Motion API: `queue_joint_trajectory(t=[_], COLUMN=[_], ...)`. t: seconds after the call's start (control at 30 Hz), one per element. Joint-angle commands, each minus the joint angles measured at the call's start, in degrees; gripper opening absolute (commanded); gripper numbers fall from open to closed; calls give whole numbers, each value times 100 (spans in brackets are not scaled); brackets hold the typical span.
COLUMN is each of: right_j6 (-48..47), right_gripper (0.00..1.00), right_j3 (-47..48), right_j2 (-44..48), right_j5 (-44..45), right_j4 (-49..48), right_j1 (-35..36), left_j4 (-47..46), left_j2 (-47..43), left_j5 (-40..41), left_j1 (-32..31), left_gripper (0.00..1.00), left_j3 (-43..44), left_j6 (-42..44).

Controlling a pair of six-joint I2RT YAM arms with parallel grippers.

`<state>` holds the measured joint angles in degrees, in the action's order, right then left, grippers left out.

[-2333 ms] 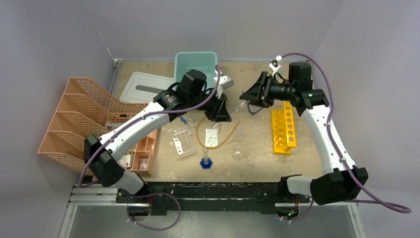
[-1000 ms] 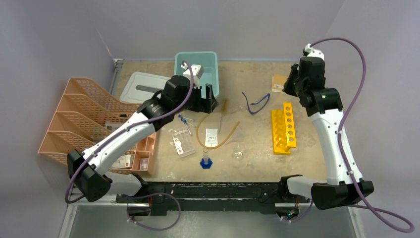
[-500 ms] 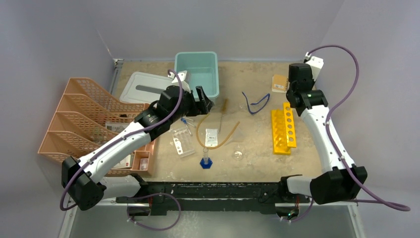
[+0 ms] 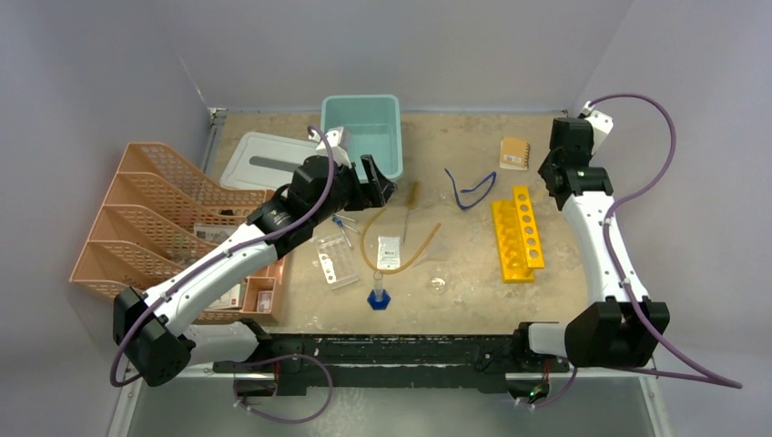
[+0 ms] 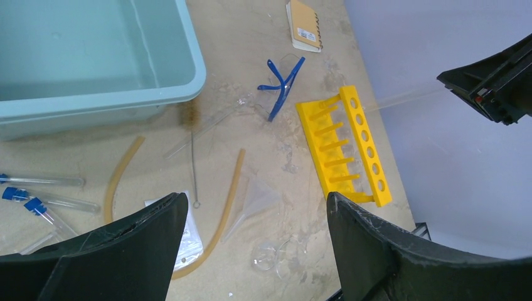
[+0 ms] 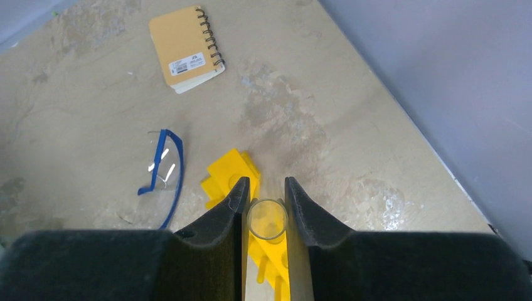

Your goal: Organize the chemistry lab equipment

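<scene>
Other items on tabletop (image 4: 473, 293)
Teal bin (image 4: 360, 137) at far edge, white lid (image 4: 264, 159) beside it; peach trays (image 4: 137, 228) left; notebook (image 4: 514, 152) far right.

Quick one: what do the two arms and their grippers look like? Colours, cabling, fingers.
Both match. The left arm and right arm have white links with black joint housings. A purple cable loops loosely along each. A small white box sits at each wrist. The left gripper and right gripper each have two broad matte black fingers.
</scene>
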<state>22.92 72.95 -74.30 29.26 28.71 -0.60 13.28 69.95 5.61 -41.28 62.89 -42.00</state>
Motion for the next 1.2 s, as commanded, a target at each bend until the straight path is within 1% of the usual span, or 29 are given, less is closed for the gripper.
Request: queue_joint_trajectory(t=[0.0,0.2,0.37,0.47,0.63,0.77,1.03,1.17], right_j6=[152,-73,-177,-215,-287,-365,-554,-545], right_gripper=[12,12,12,11,11,11,11,11], right_j3=[90,416,644,647,517,304,-92,-332], right_j2=[64,158,147,114,-13,-44,-228,-294], right_j5=[-321,-298,-747,-856,-1079,-1084,-895,-581], right_j4=[48,163,191,161,116,44,-402,-822], right_j1=[-89,-89,-89,-89,-89,-89,-89,-88], left_j4=[-352,-379,-434,-465,-474,-475,-476,-475], left_j2=[-133,-163,-166,-160,-157,-161,-101,-66], left_j5=[-45,108,172,188,210,252,296,309], left_j1=[5,5,-1,4,1,2,4,-1], left_gripper=[80,80,80,80,80,80,80,79], left_j3=[-16,-84,-156,-181,-215,-258,-252,-247], left_j6=[-36,-69,-123,-167,-220,-256,-281,-295])
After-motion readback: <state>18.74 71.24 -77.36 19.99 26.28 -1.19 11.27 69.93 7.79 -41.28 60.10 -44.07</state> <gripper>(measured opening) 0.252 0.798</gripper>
